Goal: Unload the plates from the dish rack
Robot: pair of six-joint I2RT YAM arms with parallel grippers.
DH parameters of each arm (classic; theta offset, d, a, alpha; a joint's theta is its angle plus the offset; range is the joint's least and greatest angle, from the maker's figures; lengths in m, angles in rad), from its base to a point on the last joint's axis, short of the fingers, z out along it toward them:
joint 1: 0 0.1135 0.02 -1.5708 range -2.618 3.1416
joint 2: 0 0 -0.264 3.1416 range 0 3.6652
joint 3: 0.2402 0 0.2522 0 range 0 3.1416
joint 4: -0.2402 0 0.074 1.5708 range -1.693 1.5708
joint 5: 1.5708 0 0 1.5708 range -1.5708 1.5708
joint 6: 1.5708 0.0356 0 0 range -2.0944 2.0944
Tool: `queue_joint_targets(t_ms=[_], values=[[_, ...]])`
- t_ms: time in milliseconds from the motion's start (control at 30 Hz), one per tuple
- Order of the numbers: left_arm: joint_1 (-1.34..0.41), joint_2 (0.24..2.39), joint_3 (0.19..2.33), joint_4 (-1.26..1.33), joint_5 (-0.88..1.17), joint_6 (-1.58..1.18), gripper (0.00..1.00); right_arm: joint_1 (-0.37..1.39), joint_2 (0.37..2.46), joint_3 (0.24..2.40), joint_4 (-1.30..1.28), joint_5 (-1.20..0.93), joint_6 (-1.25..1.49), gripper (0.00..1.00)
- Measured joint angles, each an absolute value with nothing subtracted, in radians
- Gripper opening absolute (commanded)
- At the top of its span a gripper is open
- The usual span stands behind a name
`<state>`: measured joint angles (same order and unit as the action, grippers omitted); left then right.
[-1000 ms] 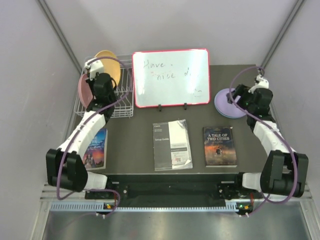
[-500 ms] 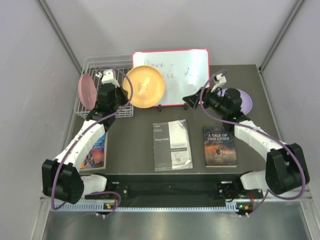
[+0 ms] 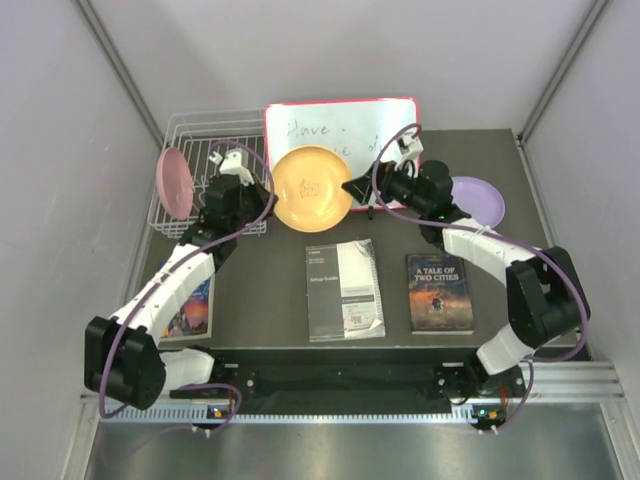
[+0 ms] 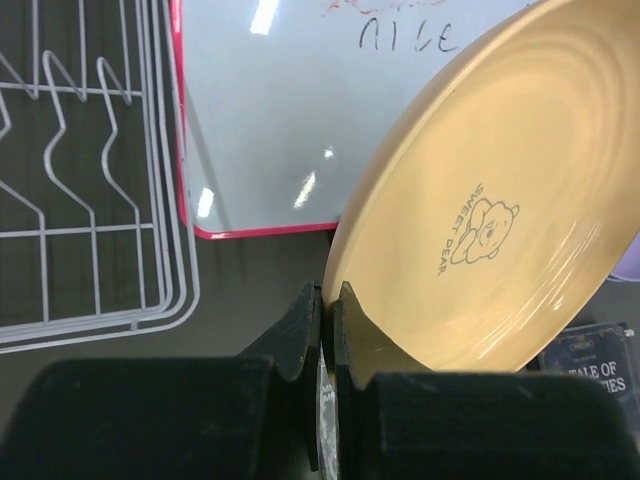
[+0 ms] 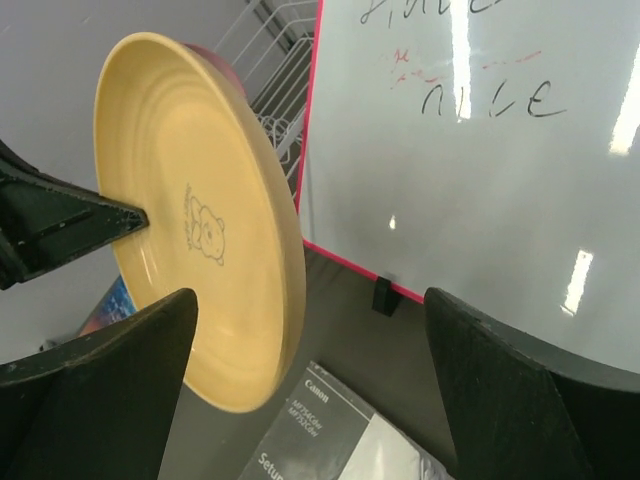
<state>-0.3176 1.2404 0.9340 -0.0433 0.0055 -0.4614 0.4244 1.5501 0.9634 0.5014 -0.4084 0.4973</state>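
My left gripper (image 3: 268,190) (image 4: 328,292) is shut on the rim of the tan-orange plate (image 3: 312,187) (image 4: 500,200), holding it tilted on edge above the table in front of the whiteboard. My right gripper (image 3: 355,187) (image 5: 310,300) stands wide open at the plate's opposite rim (image 5: 200,220), which shows between its fingers without touching them. A pink plate (image 3: 173,180) (image 5: 215,55) stands upright at the left end of the white wire dish rack (image 3: 200,140) (image 4: 90,200). A lavender plate (image 3: 480,198) lies flat on the table at the right.
The red-framed whiteboard (image 3: 340,125) (image 5: 480,150) stands propped right behind the held plate. A Canon manual (image 3: 344,290) (image 5: 340,430) and a dark paperback (image 3: 439,292) lie on the table in front. Another book (image 3: 190,300) lies under the left arm.
The left gripper has lifted the tan-orange plate out of the rack and carried it right. The right arm has swung left from the lavender plate, opening wide beside the held plate.
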Motion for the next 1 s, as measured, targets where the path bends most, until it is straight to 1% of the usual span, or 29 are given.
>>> queue_joint_targets(t_ms=[33,133,167,200,233,267,300,333,400,433,500,533,567,633,800,833,867,1000], values=[[-0.32,1.239,0.931,-0.043,0.017,-0.467,0.0,0.425,1.56,0.973,0.501,-0.406,0.497,0.75],[-0.33,1.239,0.925,-0.037,0.046,-0.477,0.0,0.43,1.597,1.005,0.49,-0.4,0.493,0.55],[-0.334,1.239,0.923,-0.037,0.051,-0.479,0.0,0.432,1.606,1.011,0.486,-0.398,0.489,0.4],[-0.338,1.239,0.921,-0.036,0.057,-0.48,0.0,0.433,1.615,1.016,0.483,-0.397,0.491,0.34],[-0.34,1.239,0.92,-0.035,0.061,-0.481,0.0,0.434,1.62,1.016,0.482,-0.394,0.489,0.25],[-0.343,1.239,0.917,-0.029,0.064,-0.481,0.0,0.435,1.622,1.016,0.479,-0.395,0.494,0.06],[-0.344,1.239,0.912,-0.023,0.065,-0.481,0.0,0.437,1.623,1.016,0.479,-0.398,0.492,0.03],[-0.344,1.239,0.908,-0.021,0.07,-0.482,0.04,0.438,1.623,1.016,0.479,-0.402,0.488,0.01],[-0.344,1.238,0.905,-0.018,0.071,-0.48,0.31,0.443,1.621,1.014,0.471,-0.379,0.472,0.0],[-0.344,1.238,0.905,-0.016,0.072,-0.48,0.56,0.444,1.618,1.011,0.466,-0.361,0.465,0.0],[-0.348,1.237,0.905,-0.011,0.062,-0.468,0.72,0.443,1.592,0.987,0.444,-0.321,0.456,0.0],[-0.35,1.233,0.905,-0.011,0.05,-0.466,0.83,0.435,1.565,0.964,0.426,-0.289,0.45,0.0],[-0.35,1.227,0.905,-0.012,0.027,-0.464,0.87,0.421,1.531,0.939,0.407,-0.263,0.445,0.0],[-0.349,1.214,0.905,-0.012,-0.016,-0.448,0.89,0.373,1.449,0.886,0.376,-0.213,0.44,0.0],[-0.348,1.181,0.905,-0.018,-0.148,-0.41,0.91,0.159,1.233,0.78,0.313,-0.067,0.436,0.01],[-0.348,1.173,0.905,-0.024,-0.185,-0.395,0.93,0.112,1.195,0.764,0.297,-0.035,0.434,0.03],[-0.348,1.165,0.905,-0.031,-0.222,-0.383,0.99,0.066,1.163,0.752,0.281,0.001,0.433,0.03],[-0.348,1.116,0.905,-0.03,-0.37,-0.312,0.99,-0.082,1.126,0.737,0.227,0.074,0.43,0.03]])
